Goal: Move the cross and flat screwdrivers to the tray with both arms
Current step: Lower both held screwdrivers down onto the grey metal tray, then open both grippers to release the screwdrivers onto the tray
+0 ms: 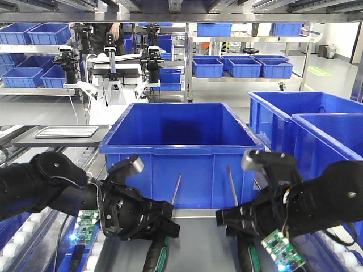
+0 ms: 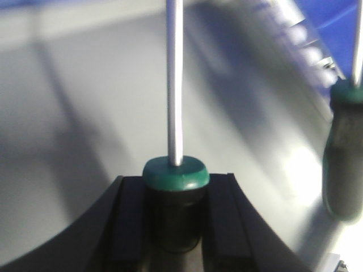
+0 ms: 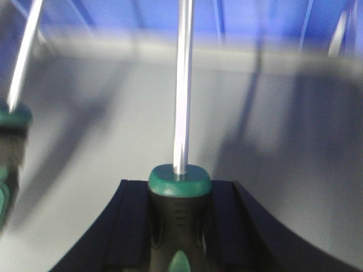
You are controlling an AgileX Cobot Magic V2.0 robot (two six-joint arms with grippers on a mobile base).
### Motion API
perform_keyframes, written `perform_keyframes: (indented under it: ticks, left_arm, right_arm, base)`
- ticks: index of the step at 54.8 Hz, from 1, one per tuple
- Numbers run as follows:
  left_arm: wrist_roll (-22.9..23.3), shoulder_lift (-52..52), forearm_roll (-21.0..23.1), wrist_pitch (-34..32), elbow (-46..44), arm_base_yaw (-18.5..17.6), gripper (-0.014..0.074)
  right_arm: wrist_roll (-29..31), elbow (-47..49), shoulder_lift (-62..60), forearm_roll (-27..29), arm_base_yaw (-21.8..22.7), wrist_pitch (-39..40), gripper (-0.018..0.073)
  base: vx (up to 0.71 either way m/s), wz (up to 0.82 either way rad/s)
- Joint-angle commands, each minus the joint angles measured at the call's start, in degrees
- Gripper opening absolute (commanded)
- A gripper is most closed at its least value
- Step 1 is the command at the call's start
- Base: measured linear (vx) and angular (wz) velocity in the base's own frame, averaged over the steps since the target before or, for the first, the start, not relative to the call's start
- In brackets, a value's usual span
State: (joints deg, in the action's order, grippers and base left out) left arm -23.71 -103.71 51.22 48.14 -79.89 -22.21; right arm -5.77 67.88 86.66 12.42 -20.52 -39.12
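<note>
- While I watch the front view, my left gripper (image 1: 161, 224) sits at the lower left of the frame, its jaws closed tight on the handle of the left screwdriver (image 1: 164, 238), whose steel shaft slants up toward the blue bin (image 1: 181, 153) at centre.
- From the left wrist view, that same left screwdriver (image 2: 174, 170) stands between the two black pads (image 2: 127, 221), green collar just above them, with the grey tray (image 2: 68, 113) behind it.
- At the right edge of that view I see the right screwdriver (image 2: 343, 158), apart from the first.
- Lower right in the front view, my right gripper (image 1: 227, 218) is clamped on the right screwdriver (image 1: 245, 249); its shaft runs up in front of the bin.
- Through the right wrist view, the right screwdriver (image 3: 180, 192) is pinched between the jaws over the tray (image 3: 283, 158), the left screwdriver (image 3: 14, 130) at the left edge.
- Whether either handle touches the tray I cannot tell.
- Two more blue bins (image 1: 306, 136) stand at the right.
</note>
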Motion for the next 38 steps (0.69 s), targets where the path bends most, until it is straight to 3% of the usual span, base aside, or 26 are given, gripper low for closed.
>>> perform_keyframes:
  ticks: [1,15,21,28,38]
  left_arm:
    - [0.6,3.0,3.1,-0.9,-2.0,-0.3,0.015]
    - [0.5,3.0,0.5,-0.6,-2.0,-0.3,0.0514]
    - [0.5,3.3,0.1,0.6,-2.0,0.0,0.0624]
    - [0.4,5.1,0.1,-0.3,-2.0,0.8,0.0653]
    - [-3.3,13.2,-0.1,-4.7,-2.0,2.4,0.0611]
  right_arm:
    - [0.2,1.7,-1.3,0.6,0.0,2.5,0.0141]
    - [-0.1,1.7,-0.8,0.8,0.1,2.3,0.0454]
    - [-0.1,1.7,-0.9,0.8,0.1,2.6,0.0548]
    - [0.2,2.2,-2.5,0.8,0.1,3.1,0.0566]
    - [0.2,2.4,-8.6,0.8,0.1,8.4,0.0565]
  base:
    - [0.0,0.0]
    - [0.0,0.0]
    - [0.0,0.0]
    - [0.0,0.0]
    - [0.0,0.0]
